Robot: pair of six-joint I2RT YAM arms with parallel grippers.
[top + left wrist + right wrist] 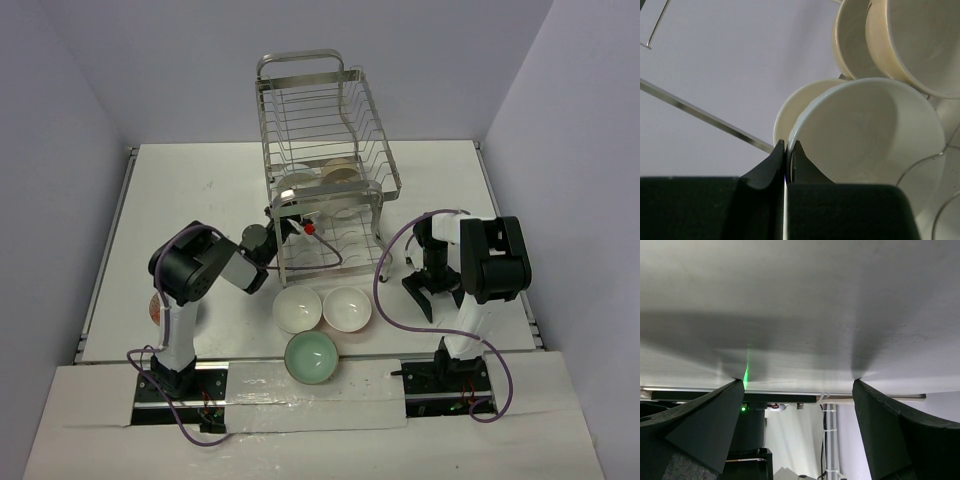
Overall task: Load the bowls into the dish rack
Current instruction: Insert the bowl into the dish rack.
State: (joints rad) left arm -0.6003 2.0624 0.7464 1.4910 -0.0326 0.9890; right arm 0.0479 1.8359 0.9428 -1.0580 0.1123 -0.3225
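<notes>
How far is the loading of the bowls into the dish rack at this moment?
Done: several cream bowls stand in the dish rack. In hand: the left gripper pinches the rim of a white bowl at the rack. Left: two white bowls and a mint green bowl on the table, and something orange-red behind the left arm. The right gripper is open and empty.

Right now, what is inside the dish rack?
Four white bowls on edge in the dish rack, by the left wrist view; the left fingers pinch the rim of the nearest bowl. From above, wires cover much of them.
</notes>
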